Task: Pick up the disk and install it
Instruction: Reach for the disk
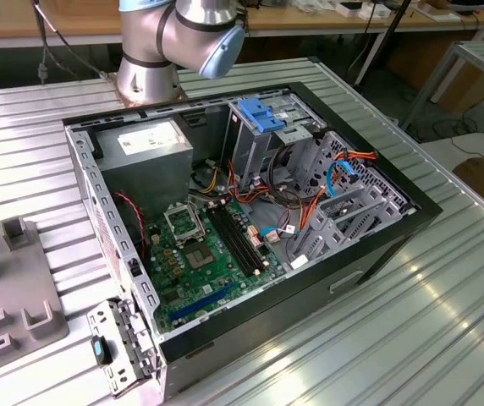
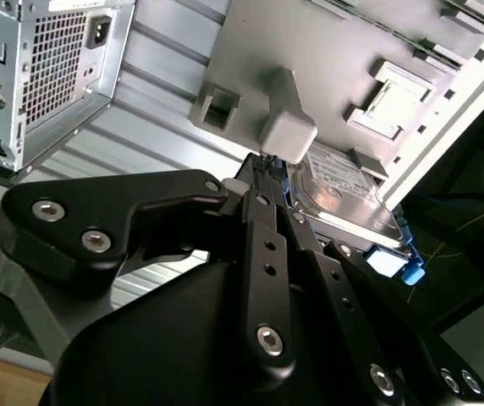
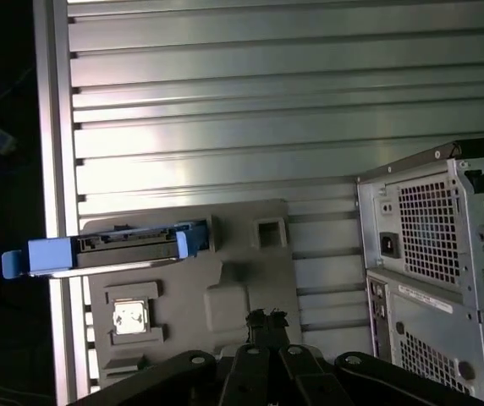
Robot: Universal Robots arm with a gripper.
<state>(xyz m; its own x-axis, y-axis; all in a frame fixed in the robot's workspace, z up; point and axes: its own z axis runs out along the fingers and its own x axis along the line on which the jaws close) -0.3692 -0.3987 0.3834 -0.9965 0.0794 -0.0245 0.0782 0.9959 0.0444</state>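
gripper (image 3: pixel 265 319) fingers look clenched, empty | disk (image 3: pixel 115 249) on edge in grey fixture (image 3: pixel 225 272), not yet gripped | I'd judge it stiff, heavyish, shock-sensitive w/ slick metal faces | grab mid-length across blue rails

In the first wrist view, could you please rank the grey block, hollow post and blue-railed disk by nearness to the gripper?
1. Rounded grey plastic block, beside the gripper.
2. Square hollow grey post, beyond it.
3. Blue-railed grey metal disk, far corner.
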